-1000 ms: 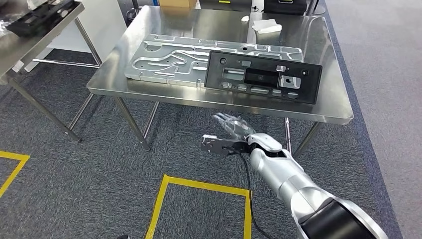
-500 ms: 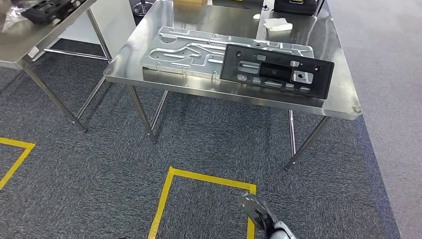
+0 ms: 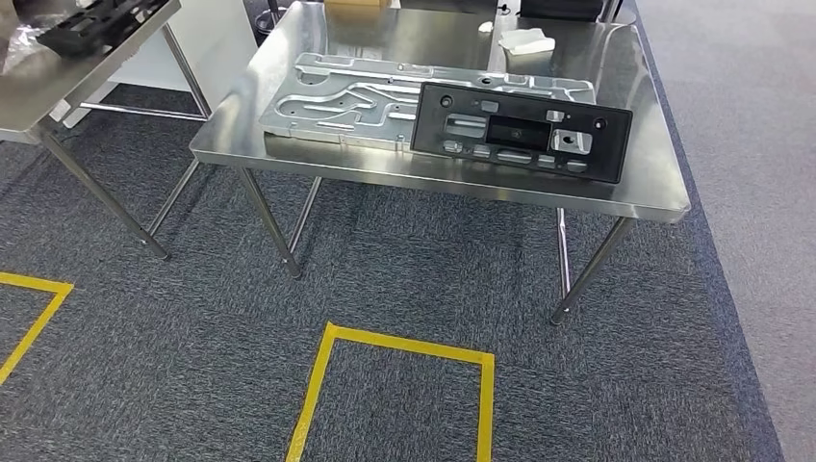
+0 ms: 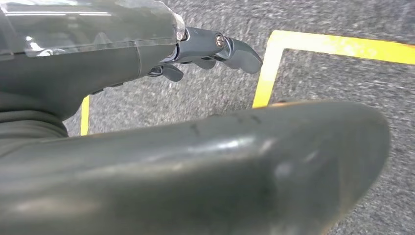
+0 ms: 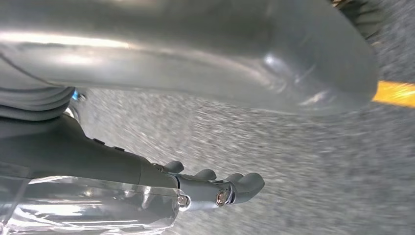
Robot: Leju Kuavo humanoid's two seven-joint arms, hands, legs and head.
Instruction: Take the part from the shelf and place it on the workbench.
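Floor [image 3: 173, 337]: grey textured carpet, yellow tape outlines [image 3: 318, 385].
Tabletop [image 3: 616, 183]: shiny steel, rounded corners, thin tube legs; a second steel tabletop [image 3: 29, 96] stands to the left.
Metal plate [image 3: 337, 96]: flat silver, embossed channels, lies on tabletop in head view.
Part [image 3: 520, 135]: black rectangular plastic panel with cutouts, lies on the tabletop, overlapping the metal plate's right end.
White wad [image 3: 527, 40]: crumpled, far tabletop edge.
Left hand [image 4: 147, 54]: wrist view over carpet, fingers [image 4: 235, 49] apart, holding nothing.
Right hand [image 5: 147, 176]: same, fingers [image 5: 244, 183] loose, empty.
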